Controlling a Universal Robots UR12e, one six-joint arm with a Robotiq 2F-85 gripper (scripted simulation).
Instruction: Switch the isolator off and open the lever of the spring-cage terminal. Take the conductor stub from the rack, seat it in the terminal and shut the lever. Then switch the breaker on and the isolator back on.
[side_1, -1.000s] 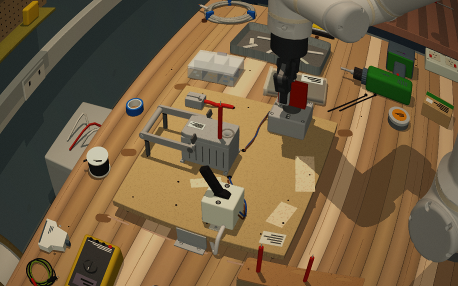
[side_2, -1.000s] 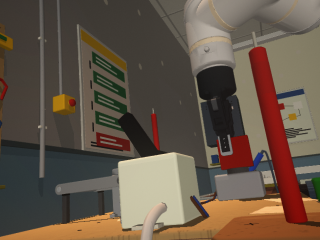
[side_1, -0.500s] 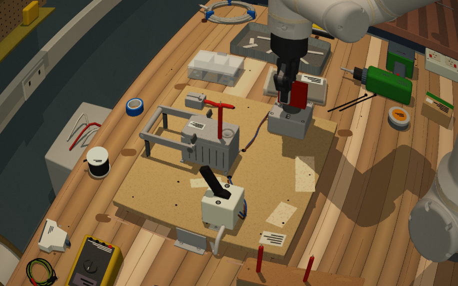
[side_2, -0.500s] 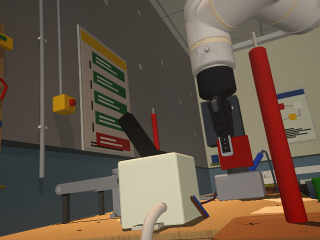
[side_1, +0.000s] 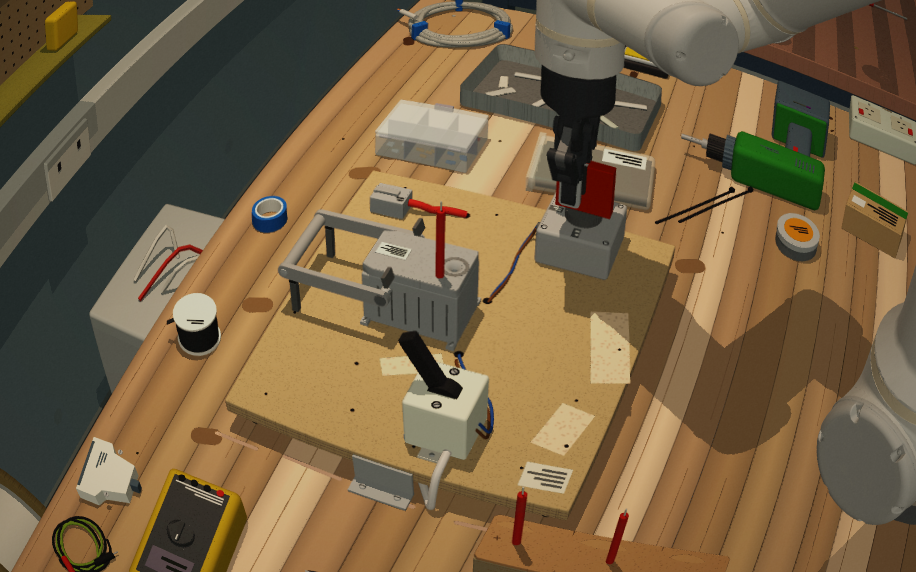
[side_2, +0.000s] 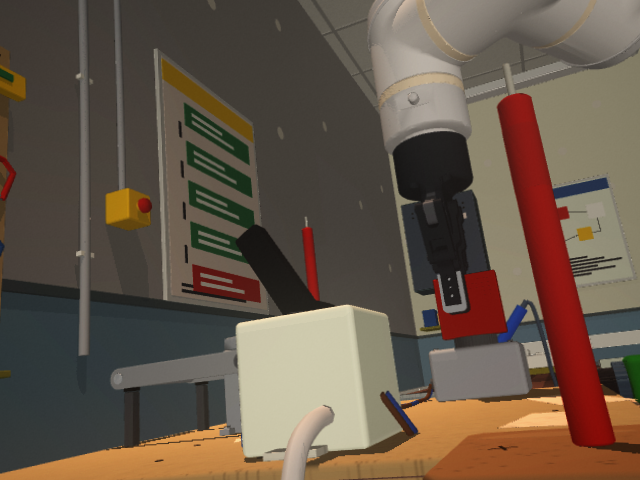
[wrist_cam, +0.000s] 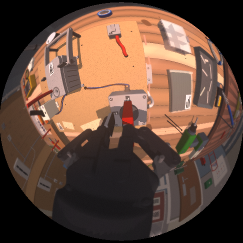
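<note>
The isolator (side_1: 580, 240) is a grey box at the board's far right corner, with an upright red handle (side_1: 600, 191) on top. My gripper (side_1: 572, 196) is at that handle from above, and its fingers are still closing around the handle (wrist_cam: 127, 114). The spring-cage terminal (side_1: 420, 283) sits mid-board, with a grey bail lever (side_1: 317, 250) out to its left. The cream breaker (side_1: 445, 413) stands nearer the front with its black lever tilted up-left. Two red conductor stubs (side_1: 519, 516) stand in the wooden rack at the front edge.
The chipboard panel (side_1: 459, 338) carries all the devices. A dark tray (side_1: 560, 94), a clear parts box (side_1: 432, 135) and a green drill (side_1: 776, 169) lie behind it. A yellow meter (side_1: 189, 527) and a tape roll (side_1: 269, 213) lie left.
</note>
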